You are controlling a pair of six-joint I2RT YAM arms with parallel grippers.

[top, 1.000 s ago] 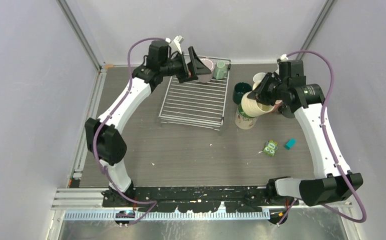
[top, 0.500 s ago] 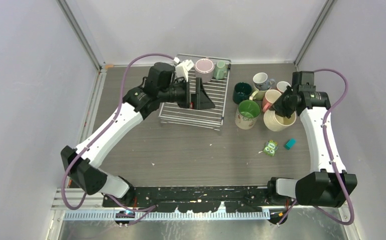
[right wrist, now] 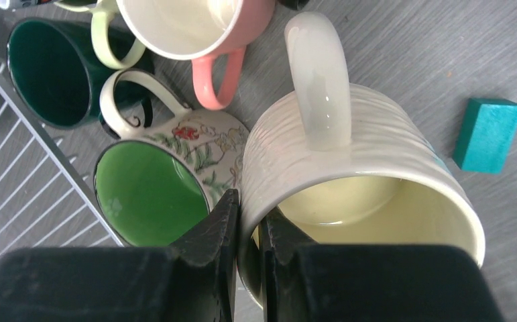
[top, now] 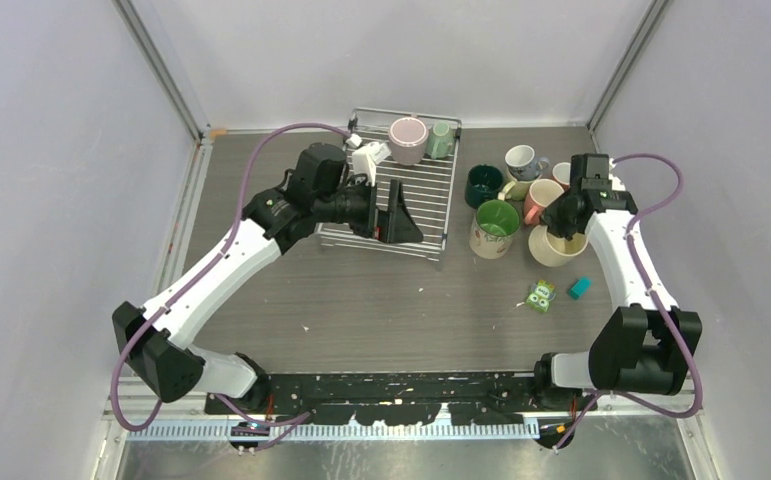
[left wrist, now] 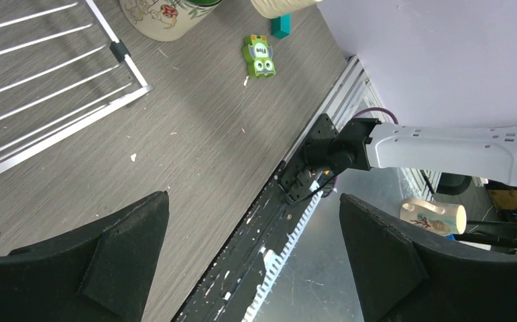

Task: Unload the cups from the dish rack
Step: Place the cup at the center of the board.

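The silver wire dish rack (top: 423, 192) lies at the back middle of the table. A mauve mug (top: 408, 140) and a pale green mug (top: 440, 140) stand at its far end. My left gripper (top: 398, 215) is open and empty over the rack's near part; in the left wrist view (left wrist: 254, 255) its jaws stand wide apart above the table's near edge. My right gripper (top: 558, 228) is shut on the rim of a cream ribbed mug (right wrist: 363, 168), low at the table just right of a floral mug with a green inside (right wrist: 148, 194).
Right of the rack stand a dark teal mug (top: 483, 185), a salmon pink mug (top: 541, 198), a white mug (top: 524, 160) and one more behind. A green toy block (top: 539, 295) and a teal block (top: 579, 287) lie nearer on the table.
My left arm has drawn back from the mugs at the rack's far end to its near part, empty. My right arm has carried the cream mug right and down beside the floral mug.
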